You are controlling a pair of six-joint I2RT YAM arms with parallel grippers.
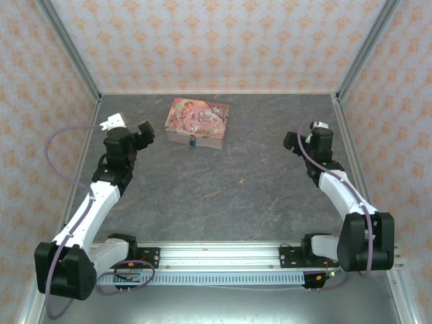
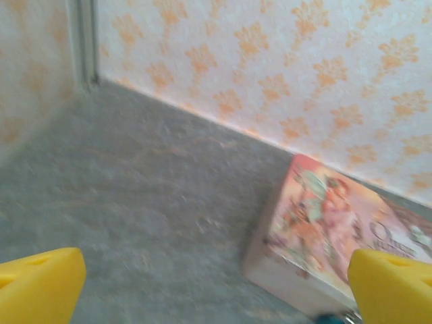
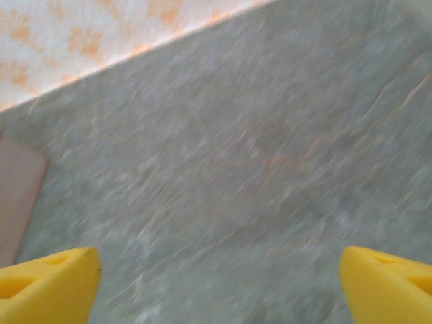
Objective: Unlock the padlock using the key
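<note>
The tiny teal padlock (image 1: 192, 142) hangs on the front face of a pink picture-printed tin (image 1: 197, 121) at the back of the table. In the left wrist view, a sliver of the padlock (image 2: 332, 317) peeks out below the tin (image 2: 337, 223). The key (image 1: 241, 180) is a light tan speck on the grey table, mid-floor, apart from both arms. My left gripper (image 1: 145, 131) hovers just left of the tin, open, its yellow fingertips (image 2: 40, 283) wide apart around nothing. My right gripper (image 1: 291, 142) is to the right of the tin and beyond the key, open (image 3: 216, 287) over bare table.
Patterned walls (image 1: 202, 40) close off the back and both sides, with metal posts in the corners. The tin's edge (image 3: 17, 196) shows pinkish at the left of the blurred right wrist view. The rail (image 1: 216, 260) with the arm bases runs along the near edge.
</note>
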